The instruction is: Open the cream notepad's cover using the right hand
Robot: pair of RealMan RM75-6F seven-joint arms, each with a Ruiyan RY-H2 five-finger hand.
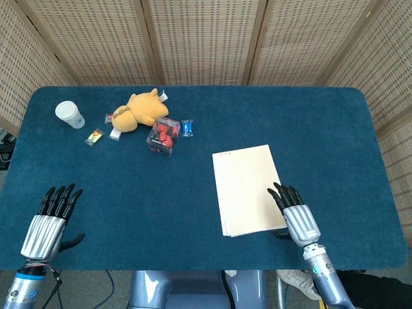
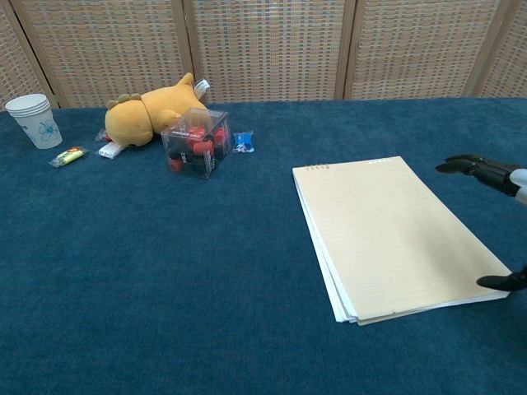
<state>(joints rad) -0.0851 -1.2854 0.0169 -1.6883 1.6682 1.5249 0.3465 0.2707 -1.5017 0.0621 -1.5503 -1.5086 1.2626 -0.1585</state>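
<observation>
Cream notepad (image 1: 248,188) lies flat and closed on the blue table (image 1: 322,129), just left of the right hand (image 1: 295,216). Right hand is released: fingers spread, holding nothing, fingertips (image 2: 451,165) over the pad's right edge; contact cannot be told. Left hand (image 1: 50,221), well apart at the near left, is also released and empty.

Far left of the right hand: clear box (image 1: 162,136) with red and dark pieces inside; paper cup stack (image 1: 69,114), blue print unreadable.

Blue-carpeted table (image 1: 193,219) before woven rattan screen panels (image 1: 199,38) with wooden frames.
</observation>
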